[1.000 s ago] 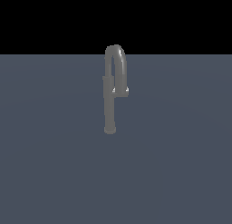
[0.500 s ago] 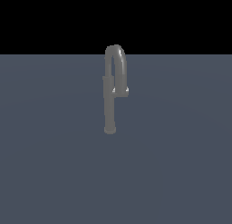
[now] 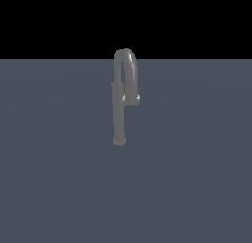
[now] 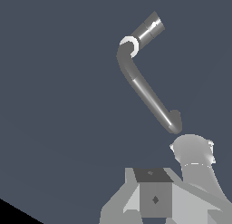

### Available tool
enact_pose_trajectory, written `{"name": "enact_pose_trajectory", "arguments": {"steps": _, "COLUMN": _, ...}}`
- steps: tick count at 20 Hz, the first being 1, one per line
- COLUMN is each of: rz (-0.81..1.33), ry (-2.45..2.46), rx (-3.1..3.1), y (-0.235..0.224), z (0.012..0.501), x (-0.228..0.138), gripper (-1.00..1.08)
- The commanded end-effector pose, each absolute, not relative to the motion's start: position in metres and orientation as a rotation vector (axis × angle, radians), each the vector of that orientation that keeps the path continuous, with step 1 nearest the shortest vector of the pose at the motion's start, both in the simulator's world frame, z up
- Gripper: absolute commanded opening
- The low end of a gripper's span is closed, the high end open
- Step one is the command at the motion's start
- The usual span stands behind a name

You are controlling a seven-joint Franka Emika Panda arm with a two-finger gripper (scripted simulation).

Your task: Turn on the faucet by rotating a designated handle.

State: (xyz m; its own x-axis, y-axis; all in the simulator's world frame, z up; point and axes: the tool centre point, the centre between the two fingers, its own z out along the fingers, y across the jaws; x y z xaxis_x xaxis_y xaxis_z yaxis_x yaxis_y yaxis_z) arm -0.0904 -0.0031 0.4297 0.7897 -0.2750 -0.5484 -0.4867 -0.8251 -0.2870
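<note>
The faucet (image 3: 119, 109) is a slim grey gooseneck tap standing upright on the flat grey floor, in the middle of the exterior view. The handle (image 3: 131, 98) is a short stub with glinting ends, jutting from the column halfway up towards the exterior view's right. No arm or gripper shows in the exterior view. In the wrist view the faucet's curved pipe (image 4: 145, 89) runs away from me. A wider grey piece with glinting edges (image 4: 192, 148), seemingly part of my own body, lies close beside my gripper (image 4: 156, 198). Only blocky grey parts of the gripper show, so I cannot tell how the jaws stand.
A plain grey-blue floor (image 3: 59, 178) spreads all around the faucet, with black background (image 3: 49, 20) above it. Nothing else stands on the floor in either view.
</note>
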Motion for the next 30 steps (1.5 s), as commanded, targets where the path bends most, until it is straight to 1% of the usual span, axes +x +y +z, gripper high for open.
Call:
{"name": "enact_pose_trajectory", "arguments": {"steps": 1, "rz": 0.746, "ry": 0.616, "rx": -2.5, "y": -0.005, "z": 0.42, "x": -0.078, "gripper": -1.0}}
{"name": "enact_pose_trajectory", "arguments": {"steps": 11, "rz": 0.949, "ry": 0.78, "rx": -2.223, "y": -0.015, "z": 0.375, "x": -0.033, "gripper": -1.0}}
{"name": "enact_pose_trajectory", "arguments": {"steps": 19, "rz": 1.111, "ry": 0.911, "rx": -1.944, "y": -0.023, "z": 0.325, "x": -0.002, "gripper": -1.0}}
{"name": "enact_pose_trajectory", "arguments": {"steps": 30, "rz": 1.289, "ry": 1.06, "rx": -1.542, "y": -0.025, "z": 0.248, "x": 0.022, "gripper": -1.0}}
